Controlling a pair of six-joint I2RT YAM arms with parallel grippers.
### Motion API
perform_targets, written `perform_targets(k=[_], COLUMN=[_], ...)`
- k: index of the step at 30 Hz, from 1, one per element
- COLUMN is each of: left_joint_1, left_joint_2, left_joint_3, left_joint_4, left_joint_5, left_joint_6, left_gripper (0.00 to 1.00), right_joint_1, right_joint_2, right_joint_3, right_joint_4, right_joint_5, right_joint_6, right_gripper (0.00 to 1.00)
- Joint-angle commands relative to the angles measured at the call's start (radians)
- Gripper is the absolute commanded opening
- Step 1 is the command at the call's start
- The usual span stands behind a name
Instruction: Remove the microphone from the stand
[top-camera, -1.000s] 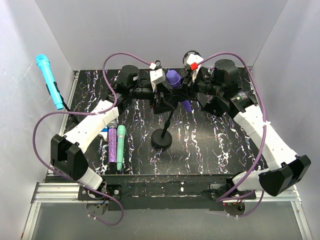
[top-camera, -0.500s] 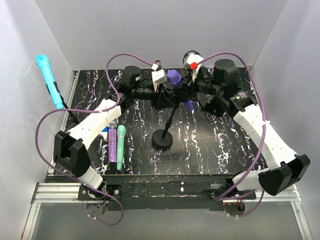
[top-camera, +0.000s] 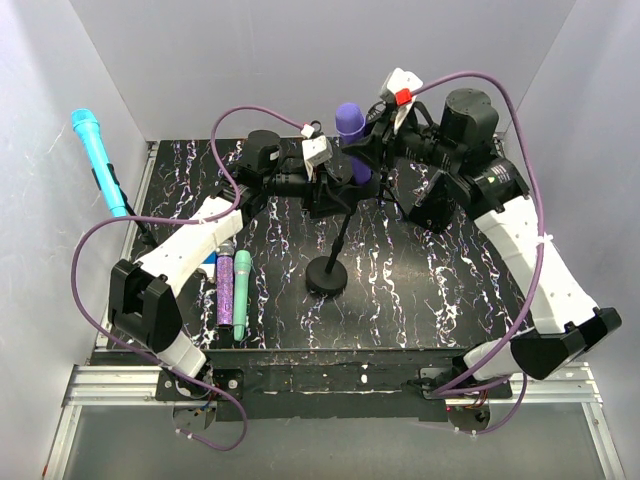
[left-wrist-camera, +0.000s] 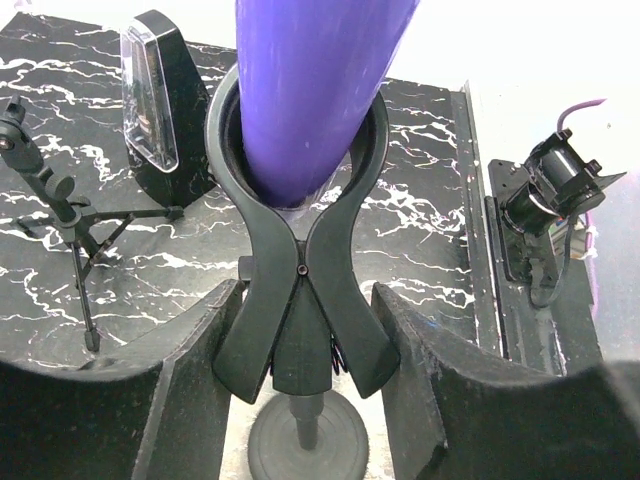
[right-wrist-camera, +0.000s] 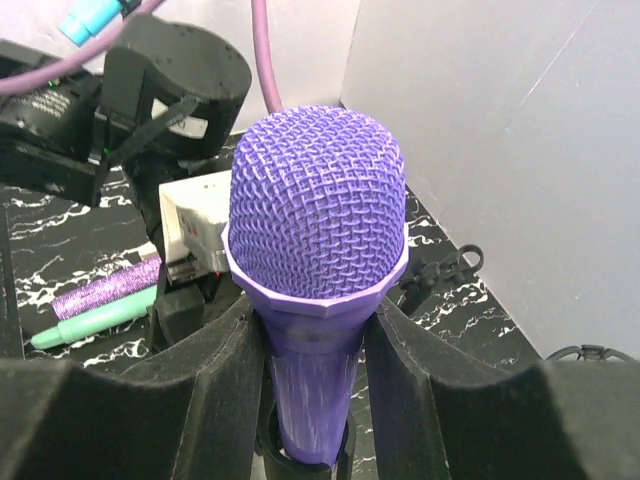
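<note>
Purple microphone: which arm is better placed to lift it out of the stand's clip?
Right. The right gripper is shut on the microphone below its head, free to lift. The left gripper squeezes the clip handles, bracing the stand.

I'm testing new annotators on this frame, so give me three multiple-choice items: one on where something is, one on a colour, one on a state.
1. Where is the cyan microphone?
A. Flat on the table
B. Upright at the table's centre
C. Raised at the far left

2. What colour is the microphone that the right gripper grips?
A. Purple
B. Red
C. Yellow

3. The purple microphone is:
A. Lying down
B. Seated in the clip
C. Lifted fully clear

Answers:
1 C: the overhead view shows it high at the far left.
2 A: the right wrist view shows a purple mesh head between the fingers.
3 B: the left wrist view shows its body passing through the clip's ring.
</note>
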Motion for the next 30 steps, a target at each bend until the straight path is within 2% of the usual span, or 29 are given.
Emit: perform_targets(k=[1,6,12,14,16,17,20,24,26,30], left_joint_1=[0.002,0.004,0.004,0.004,0.004,0.004,0.004,0.004,0.002,-0.003], left_joint_2=[0.001,-0.002,-0.006,-0.007,-0.018,-0.025,-0.053,-0.091,-0.093,-0.082], left_joint_3=[-0.015,-0.018,-0.006,0.015,0.052,0.073,0.133,0.182,0.210,0.258], left_joint_4=[0.019,0.016,0.007,-0.007,-0.037,-0.048,-0.106,-0.133,-0.131,-0.085], left_joint_5=[0.012,-0.014,-0.032,-0.046,-0.083,-0.110,-0.163,-0.175,-0.176,-0.284], left_joint_6=[-0.003,-0.011,-0.011,-0.023,-0.037,-0.052,-0.044,-0.020,-0.026,-0.099], left_gripper=[0.00,0.00,0.01,0.32,0.58,0.64,0.73,0.80,0.82,0.87], right_joint_1=[-0.004,-0.004,-0.003,-0.004,-0.003,-0.003,-0.003,-0.004,-0.004,-0.004], right_joint_2=[0.019,0.063,0.050,0.038,0.025,0.019,0.007,-0.004,0.004,0.021], right_joint_3=[0.152,0.284,0.295,0.278,0.251,0.240,0.217,0.171,0.161,0.168], right_joint_4=[0.109,0.107,0.118,0.120,0.123,0.124,0.132,0.198,0.227,0.252], right_joint_5=[0.012,0.018,0.026,0.030,0.036,0.040,0.053,0.127,0.164,0.219], right_joint_6=[0.032,0.057,0.054,0.049,0.045,0.046,0.039,0.049,0.094,0.231], right_gripper=[0.01,0.01,0.01,0.01,0.01,0.01,0.01,0.01,0.01,0.01])
